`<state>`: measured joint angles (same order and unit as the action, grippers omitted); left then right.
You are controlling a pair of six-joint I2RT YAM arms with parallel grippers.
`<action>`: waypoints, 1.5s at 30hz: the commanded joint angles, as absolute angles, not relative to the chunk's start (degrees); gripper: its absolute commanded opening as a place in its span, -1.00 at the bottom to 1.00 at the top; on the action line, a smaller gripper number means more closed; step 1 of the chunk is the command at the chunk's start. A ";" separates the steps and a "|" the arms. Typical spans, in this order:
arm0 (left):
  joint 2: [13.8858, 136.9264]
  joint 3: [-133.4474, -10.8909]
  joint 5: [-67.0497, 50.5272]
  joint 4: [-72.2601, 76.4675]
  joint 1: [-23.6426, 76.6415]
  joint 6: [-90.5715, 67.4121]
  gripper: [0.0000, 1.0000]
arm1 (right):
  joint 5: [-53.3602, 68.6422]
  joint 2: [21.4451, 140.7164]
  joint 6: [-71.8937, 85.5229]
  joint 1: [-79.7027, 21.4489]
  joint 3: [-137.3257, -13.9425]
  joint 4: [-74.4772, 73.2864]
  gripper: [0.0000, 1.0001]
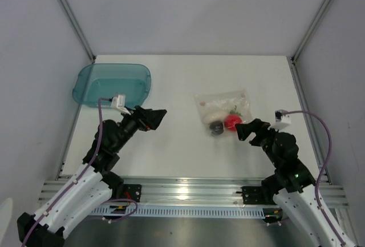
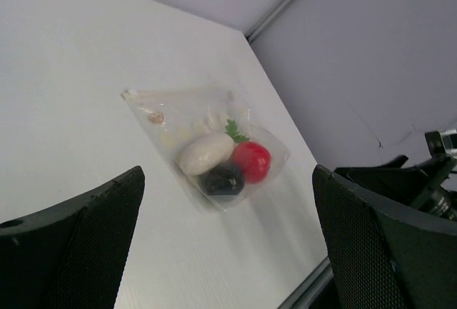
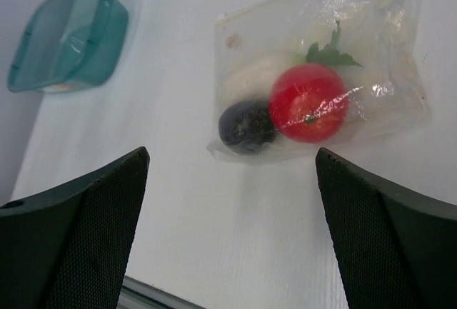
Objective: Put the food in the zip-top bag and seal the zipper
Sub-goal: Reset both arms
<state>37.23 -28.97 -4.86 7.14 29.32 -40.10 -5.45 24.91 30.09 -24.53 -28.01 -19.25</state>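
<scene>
Black fingers (image 3: 71, 237) of the right gripper (image 1: 242, 132) fill the lower corners of its wrist view, spread wide with nothing between them. Past them lies the zip-top bag (image 3: 321, 59), flat on the white table (image 1: 182, 156). From above, this gripper hangs close by the bag's near right corner, next to the tomato (image 1: 231, 122), without gripping anything.

All three foods sit inside the bag, bunched together at the end nearest the arms. The red tomato lies on the right with crinkled plastic shining over it. The dark round piece (image 3: 246, 126) touches its left side, at the bag's near left corner. The white radish (image 2: 206, 153) lies just behind those two, its green leaves (image 3: 330, 53) pointing toward the far end of the bag. That far end of the bag is flat.

The zipper (image 2: 178, 92) runs as a thin strip along the bag's far edge, away from the food. Whether it is pressed closed I cannot tell.

The left gripper (image 1: 158, 118) hovers over bare table to the left of the bag and well apart from it. Its fingers (image 2: 71, 252) are also spread wide and hold nothing. Behind and to the left of it, at the table's far left, sits the teal tray (image 1: 85, 84), well apart from the bag.
</scene>
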 commanded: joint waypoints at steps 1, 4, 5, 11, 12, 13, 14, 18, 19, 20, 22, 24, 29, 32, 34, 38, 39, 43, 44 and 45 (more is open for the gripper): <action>28.96 -22.34 1.48 11.43 29.00 -40.51 0.99 | -8.52 14.27 35.24 -25.22 -22.16 -22.48 0.99; 23.05 -17.15 3.16 10.55 29.00 -41.39 0.99 | -8.18 3.71 37.61 -25.48 -19.09 -24.26 0.99; 19.63 -14.70 4.03 9.94 29.00 -42.01 0.99 | -8.96 2.21 39.10 -25.75 -18.90 -24.52 0.99; 11.09 -9.94 3.69 7.30 29.00 -45.08 0.99 | -14.14 3.97 40.78 -27.42 -19.78 -27.07 0.99; 10.12 -8.71 3.60 6.95 29.00 -45.52 0.99 | -14.76 3.17 41.22 -27.60 -19.60 -27.33 0.99; 8.98 -7.57 3.52 6.51 29.00 -45.88 0.99 | -14.85 2.47 41.74 -27.60 -18.82 -27.42 0.99; 6.35 -6.86 3.08 6.42 29.00 -46.57 0.99 | -14.42 2.46 41.92 -27.60 -18.55 -27.07 0.99; -1.46 -2.73 1.06 6.50 29.00 -48.60 0.99 | -9.94 2.11 41.84 -27.68 -15.30 -24.88 0.99; -3.23 -0.64 0.53 6.76 29.00 -49.21 0.99 | -8.97 2.11 42.01 -27.60 -14.42 -24.18 0.99; -4.90 -0.35 0.44 7.29 29.00 -50.70 0.99 | -7.22 2.11 42.10 -27.60 -13.63 -23.56 0.99; -9.74 3.76 0.44 6.86 29.00 -52.72 0.99 | -5.37 2.02 42.36 -27.77 -10.91 -20.49 0.99; -14.73 6.75 -1.66 6.94 29.00 -55.71 0.99 | -2.82 2.11 43.06 -27.69 -8.02 -16.73 0.99; -13.27 8.34 -5.62 9.49 28.92 -56.68 0.99 | -1.76 2.11 42.80 -27.86 -3.52 -10.91 0.99; -14.68 10.10 -5.45 7.84 28.92 -59.32 0.99 | -2.63 2.11 42.89 -27.95 -1.67 -8.53 0.99; -13.98 9.93 -7.02 7.82 28.92 -58.89 0.99 | -3.78 2.11 43.77 -27.86 -0.27 -8.09 0.99; -14.77 10.11 -9.75 10.19 28.92 -58.36 0.99 | -3.26 2.02 45.79 -27.86 2.98 -4.41 0.99; -14.68 10.28 -10.02 10.54 28.92 -58.71 0.99 | -3.16 2.20 47.18 -27.95 3.60 -3.87 0.99; -15.03 10.19 -11.34 10.02 28.83 -60.20 0.99 | -5.00 2.64 49.74 -27.95 4.83 -4.56 0.99; -15.03 10.11 -11.60 9.67 28.92 -60.29 0.99 | -5.27 2.55 50.01 -28.04 4.83 -6.05 0.99; -15.03 10.11 -11.78 9.23 28.92 -60.38 0.99 | -5.62 2.55 50.27 -27.95 4.83 -6.76 0.99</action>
<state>0.43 -3.01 -9.39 8.29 29.32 -58.67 -3.29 2.59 47.86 -27.68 -3.22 -7.49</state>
